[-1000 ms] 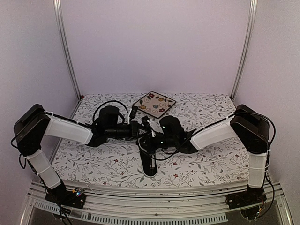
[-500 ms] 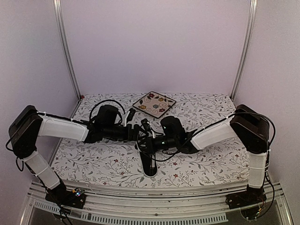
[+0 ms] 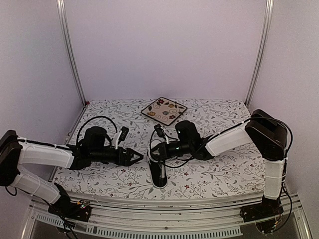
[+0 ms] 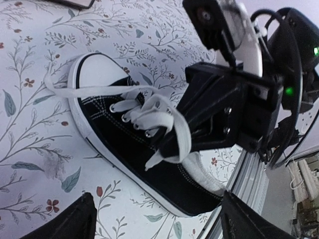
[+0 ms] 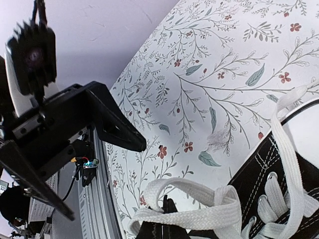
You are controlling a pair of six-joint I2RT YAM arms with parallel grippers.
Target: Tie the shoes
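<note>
The black shoe [image 3: 159,172] lies on the floral table near the front edge, heel toward the rail; the left wrist view shows its white toe cap and loose white laces [image 4: 149,112]. My right gripper [image 3: 155,151] hovers over the shoe's throat, shut, with a lace loop [image 5: 199,206] around its fingers [image 5: 167,224]. My left gripper [image 3: 133,157] is to the left of the shoe, apart from it, open and empty, with its fingers [image 4: 75,219] framing the shoe's side [image 4: 129,154]. It also shows in the right wrist view, left gripper [image 5: 104,179].
A square floral-patterned plate [image 3: 163,110] sits at the back centre. The aluminium rail [image 3: 164,206] runs along the table's front edge just behind the shoe's heel. Pale walls close in on three sides.
My left gripper opened, let go of the lace, and drew back to the left and down toward the table. The right gripper stayed shut inside the lace loop and barely moved.
</note>
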